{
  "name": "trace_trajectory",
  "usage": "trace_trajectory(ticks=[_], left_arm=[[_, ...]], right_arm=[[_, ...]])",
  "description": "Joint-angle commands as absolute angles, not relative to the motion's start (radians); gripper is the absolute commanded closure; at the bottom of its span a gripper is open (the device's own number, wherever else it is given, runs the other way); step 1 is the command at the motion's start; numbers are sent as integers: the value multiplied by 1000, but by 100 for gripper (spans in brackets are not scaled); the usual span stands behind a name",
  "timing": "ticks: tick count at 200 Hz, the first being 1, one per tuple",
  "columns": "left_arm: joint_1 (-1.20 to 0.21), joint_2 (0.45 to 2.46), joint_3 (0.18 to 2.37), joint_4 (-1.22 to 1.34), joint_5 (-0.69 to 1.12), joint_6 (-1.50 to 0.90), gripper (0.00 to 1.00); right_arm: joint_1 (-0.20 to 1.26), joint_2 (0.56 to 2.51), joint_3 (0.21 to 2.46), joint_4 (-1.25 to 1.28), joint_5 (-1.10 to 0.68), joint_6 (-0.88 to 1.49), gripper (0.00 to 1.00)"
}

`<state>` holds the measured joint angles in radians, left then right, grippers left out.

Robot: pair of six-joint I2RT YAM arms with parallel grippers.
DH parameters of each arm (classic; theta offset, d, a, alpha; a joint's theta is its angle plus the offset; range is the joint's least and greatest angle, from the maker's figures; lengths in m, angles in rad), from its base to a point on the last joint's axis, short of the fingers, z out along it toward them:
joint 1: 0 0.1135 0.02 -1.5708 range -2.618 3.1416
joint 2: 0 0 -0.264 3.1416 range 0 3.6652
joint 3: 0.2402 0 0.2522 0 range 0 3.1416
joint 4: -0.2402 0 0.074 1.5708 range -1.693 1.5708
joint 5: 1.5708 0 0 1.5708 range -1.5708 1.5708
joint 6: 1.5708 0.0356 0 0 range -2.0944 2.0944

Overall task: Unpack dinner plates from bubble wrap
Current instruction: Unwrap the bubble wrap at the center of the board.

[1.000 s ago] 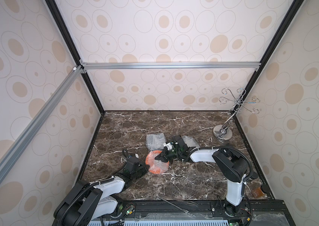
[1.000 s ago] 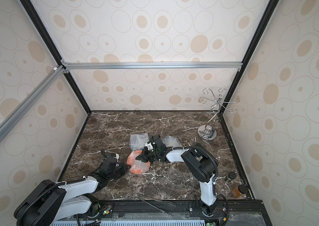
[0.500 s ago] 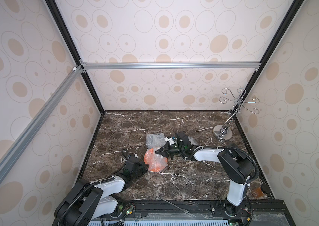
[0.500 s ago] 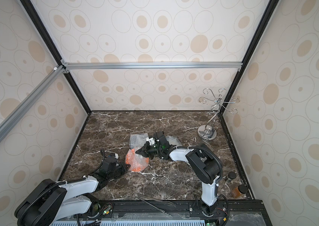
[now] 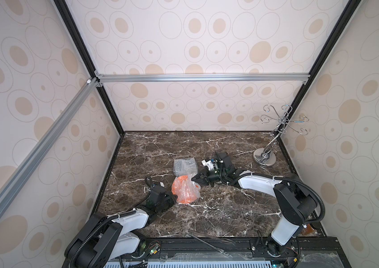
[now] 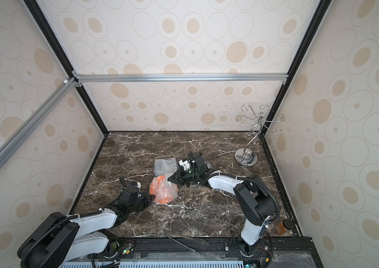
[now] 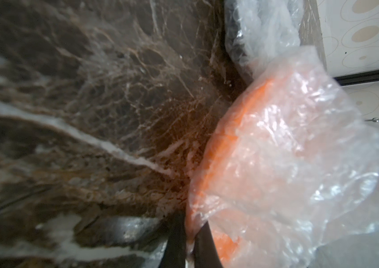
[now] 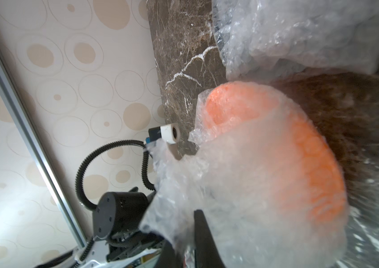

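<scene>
The orange plate [image 5: 183, 194] lies near the middle of the marble table [image 5: 230, 208], between the two grippers and inside its bubble wrap [image 5: 191, 179]; no part of it shows bare, though the right wrist view shows the film loose and bunched over it; the step in hand looks like the opening of this first bundle, so the task seems early. The left gripper [image 7: 190, 228] sits at the bundle's near edge, its jaws pressed together on a fold of the film; the right gripper [image 5: 195, 180] meets the far side, and its wrist view shows film draped between and over narrowly parted fingers [image 8: 201, 232]; whether they bite on it cannot be told. A second wrapped bundle [image 5: 184, 165], with something dark inside, lies just behind the first; whether the two touch is unclear; the wire stand [image 5: 264, 160] is well apart, toward the far right corner.

The next move probably calls for a sure hold on a loose flap by the right gripper while the left anchors the opposite edge; then the two should draw the film apart, low over the table, so that the plate slides out flat rather than dropping or dragging the neighbouring bundle with it.
</scene>
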<state>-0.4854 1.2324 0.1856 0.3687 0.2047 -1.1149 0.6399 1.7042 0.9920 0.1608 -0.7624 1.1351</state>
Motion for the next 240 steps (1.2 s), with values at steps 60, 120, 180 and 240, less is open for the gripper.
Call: trace_trajectory(ticks=[60, 120, 180, 240], left_arm=[[-497, 1278, 149, 140, 196, -1072, 100], [-497, 1257, 164, 128, 218, -1075, 100], [-497, 1144, 209, 23, 219, -1091, 100], [-497, 1080, 197, -10, 217, -1117, 100]], right_arm=[[573, 1584, 1304, -682, -544, 554, 51], [589, 1617, 1484, -909, -400, 416, 49], [712, 1647, 1552, -941, -368, 405, 49], [759, 1645, 1504, -862, -431, 450, 49]])
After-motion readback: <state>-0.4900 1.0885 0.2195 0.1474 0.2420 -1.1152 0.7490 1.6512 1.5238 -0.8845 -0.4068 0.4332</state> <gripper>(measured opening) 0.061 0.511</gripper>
